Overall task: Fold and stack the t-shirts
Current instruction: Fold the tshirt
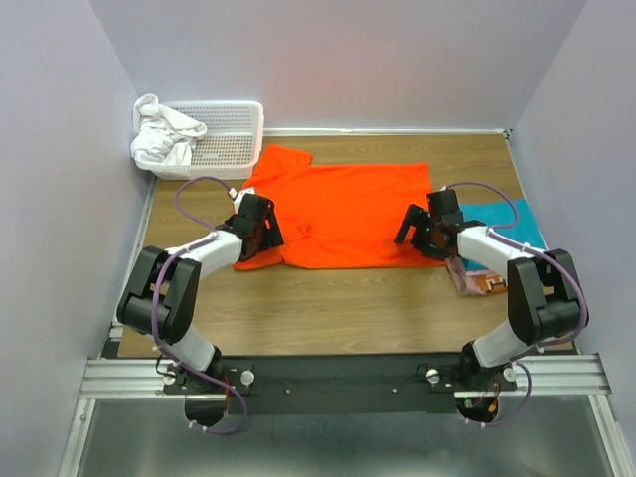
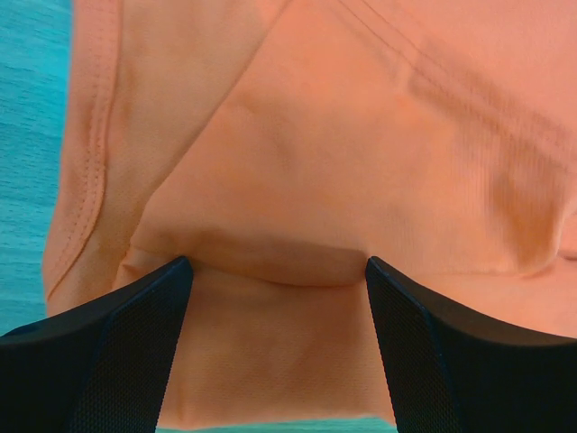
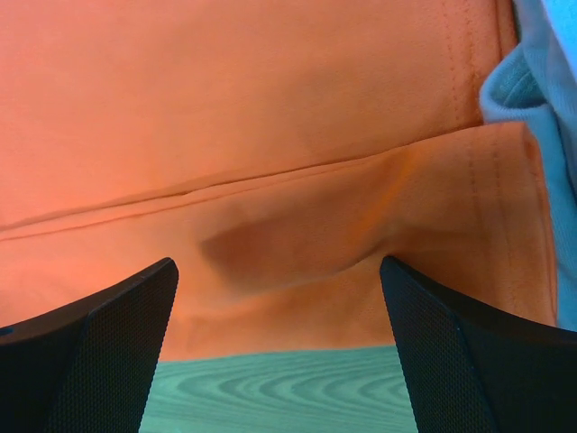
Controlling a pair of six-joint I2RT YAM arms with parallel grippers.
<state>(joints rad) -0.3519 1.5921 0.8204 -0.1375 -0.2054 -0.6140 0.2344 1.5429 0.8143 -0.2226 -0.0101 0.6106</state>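
Fabric of the orange t-shirt (image 1: 348, 214) lies spread across the wooden table (image 1: 338, 308), one sleeve reaching out at its far left corner. The left gripper (image 1: 260, 234) sits at the shirt's left end, above a sleeve fold. In the left wrist view its fingers (image 2: 117, 361) stand wide apart, with a soft crease of orange cloth lying loose between them, not pinched. The right gripper (image 1: 422, 231) is at the shirt's right end. The right wrist view shows its fingers (image 3: 469, 361) spread wide too, over a hemmed edge that lies slack. A folded teal t-shirt (image 1: 507, 224) lies against the orange shirt's right end, and a patterned t-shirt (image 1: 475, 281) shows just nearside of it. Beyond the orange shirt's far left corner stands a white basket (image 1: 234, 139) with a white cloth (image 1: 159, 134) draped over its rim.
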